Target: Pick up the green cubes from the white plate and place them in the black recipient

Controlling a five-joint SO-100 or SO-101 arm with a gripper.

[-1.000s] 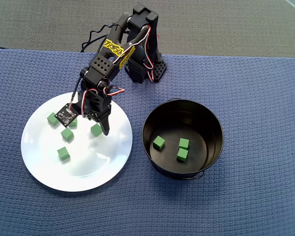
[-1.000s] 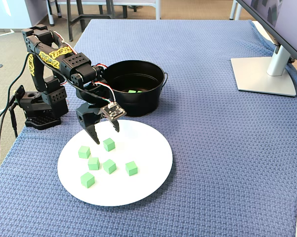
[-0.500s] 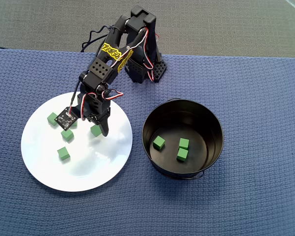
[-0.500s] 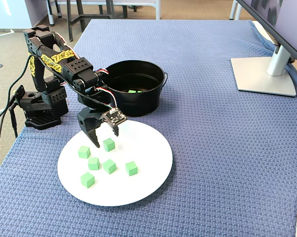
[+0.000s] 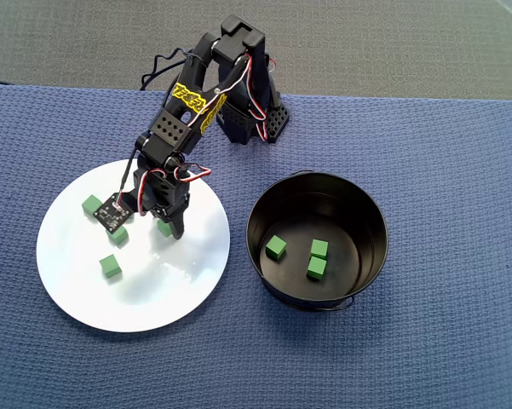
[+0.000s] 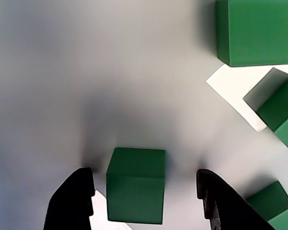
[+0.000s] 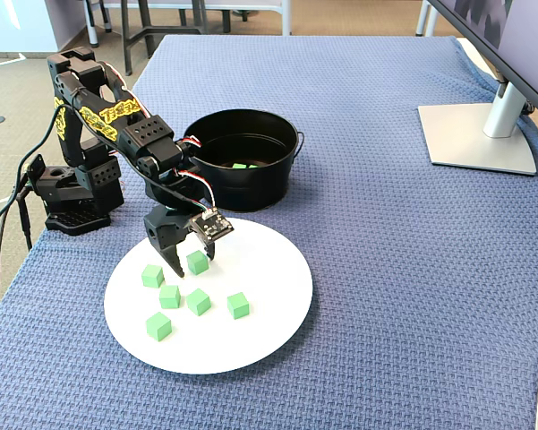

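The white plate (image 5: 77, 281) lies left of the black recipient (image 5: 371, 204) in the overhead view. Several green cubes lie on the plate (image 7: 269, 296), and three lie inside the recipient (image 7: 277, 184), one of them here (image 5: 275, 247). My gripper (image 6: 144, 172) is open and low over the plate. Its jaws stand either side of one green cube (image 6: 136, 184). The left finger (image 6: 72, 201) is close to that cube and the right finger (image 6: 220, 203) stands apart from it. The fixed view shows the same cube (image 7: 197, 262) between the fingers of my gripper (image 7: 192, 260). In the overhead view the arm hides part of it.
Other cubes lie near the gripper, at the upper right (image 6: 254, 31) and right (image 6: 280, 110) in the wrist view. The arm's base (image 7: 72, 193) stands behind the plate. A monitor stand (image 7: 479, 134) is at the far right. Blue cloth (image 5: 460, 324) covers the table.
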